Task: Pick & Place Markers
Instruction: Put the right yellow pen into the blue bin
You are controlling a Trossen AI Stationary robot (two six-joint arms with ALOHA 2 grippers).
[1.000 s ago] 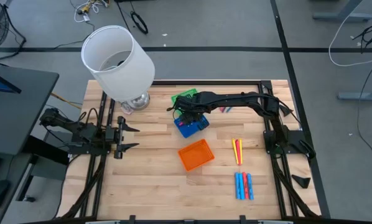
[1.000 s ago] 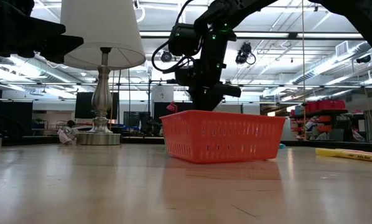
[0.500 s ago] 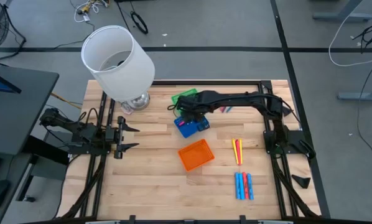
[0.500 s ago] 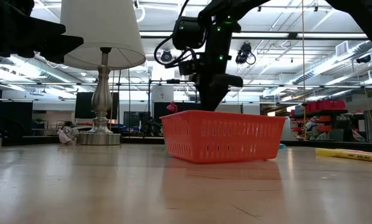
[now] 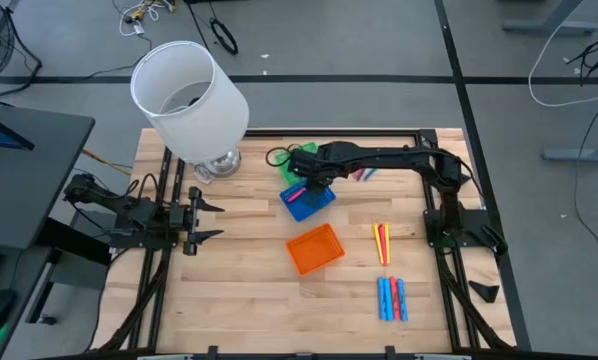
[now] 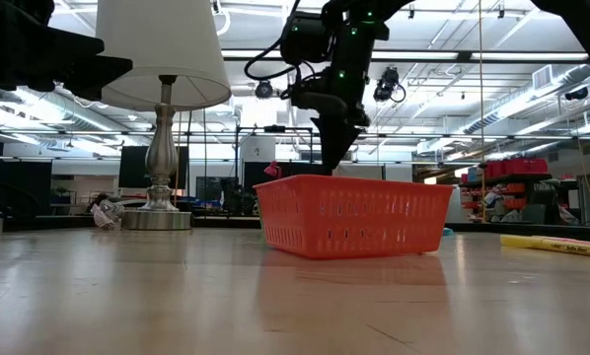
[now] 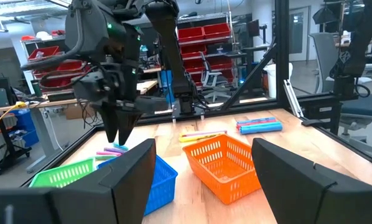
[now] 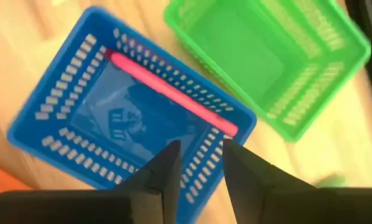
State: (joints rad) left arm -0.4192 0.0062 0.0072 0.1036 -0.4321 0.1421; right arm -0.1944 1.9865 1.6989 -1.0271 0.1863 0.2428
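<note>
A pink marker lies inside the blue tray, along one of its long walls; it also shows from above as the pink marker. My right gripper hangs above that tray, pointing steeply down, open, with nothing between its fingers. In the high view my right gripper is over the blue tray. Other markers lie on the table: yellow and red ones, blue and red ones, and a few beside the arm. My left gripper waits open at the table's left.
A green tray stands just beyond the blue one and an orange tray nearer the front. A lamp with a white shade stands at the far left. Bare wood lies at the near left.
My right gripper has risen a little above the blue tray and rolled about the line it points along. The trays and the loose markers have kept their places.
</note>
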